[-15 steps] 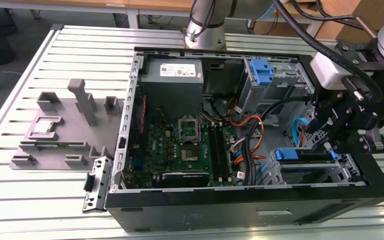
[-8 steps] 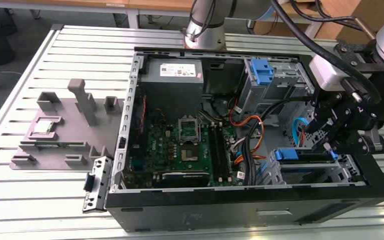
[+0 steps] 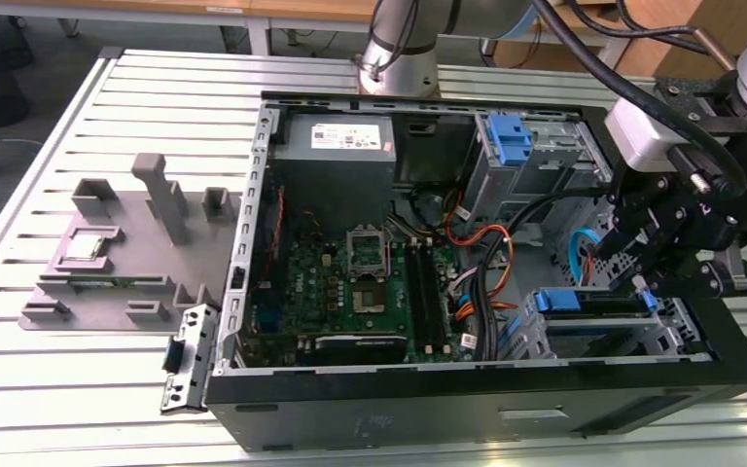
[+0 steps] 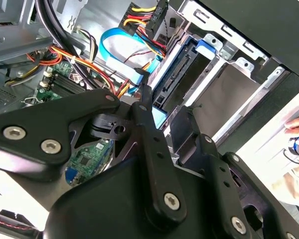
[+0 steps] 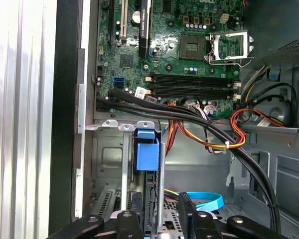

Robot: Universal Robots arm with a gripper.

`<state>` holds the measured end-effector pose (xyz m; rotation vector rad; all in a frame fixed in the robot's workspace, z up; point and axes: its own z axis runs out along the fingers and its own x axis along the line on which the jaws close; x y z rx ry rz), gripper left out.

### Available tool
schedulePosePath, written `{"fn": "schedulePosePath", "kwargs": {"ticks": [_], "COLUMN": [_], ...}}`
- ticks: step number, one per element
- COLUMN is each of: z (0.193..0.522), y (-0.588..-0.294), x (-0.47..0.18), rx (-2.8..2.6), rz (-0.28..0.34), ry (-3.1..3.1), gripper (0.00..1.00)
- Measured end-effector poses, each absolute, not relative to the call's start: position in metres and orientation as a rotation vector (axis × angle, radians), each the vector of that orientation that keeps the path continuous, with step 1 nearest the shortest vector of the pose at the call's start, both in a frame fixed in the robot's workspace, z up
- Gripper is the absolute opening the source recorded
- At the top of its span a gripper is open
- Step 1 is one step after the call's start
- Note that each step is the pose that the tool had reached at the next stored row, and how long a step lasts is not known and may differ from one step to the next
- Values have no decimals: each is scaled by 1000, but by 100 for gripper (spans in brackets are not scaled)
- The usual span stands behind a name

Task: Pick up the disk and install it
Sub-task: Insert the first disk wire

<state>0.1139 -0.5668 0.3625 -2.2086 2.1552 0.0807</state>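
Claw (image 5: pixel 159 205) released, fingers (image 5: pixel 186 211) either side of disk (image 5: pixel 148 152), edge-on in drive bay (image 5: pixel 107 159); disk btm hidden behind claw.

One computer case (image 3: pixel 478 389) is sitting on one slatted table (image 3: pixel 36 389); one motherboard (image 3: pixel 335 282) and one power supply (image 3: pixel 335 156) are lying inside; one disk (image 3: pixel 566 302) and two blue latches (image 3: pixel 510 136) are showing; one grey fixture (image 3: pixel 94 297) is carrying one silver chip (image 3: pixel 85 246); one gripper (image 3: pixel 659 282) is hanging above
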Motion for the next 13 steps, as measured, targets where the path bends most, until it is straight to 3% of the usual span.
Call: {"fn": "schedulePosePath", "kwargs": {"ticks": [13], "z": [377], "y": [-567], "x": [114], "rx": [-2209], "rz": [81], "ry": [2155], "gripper": [42]}}
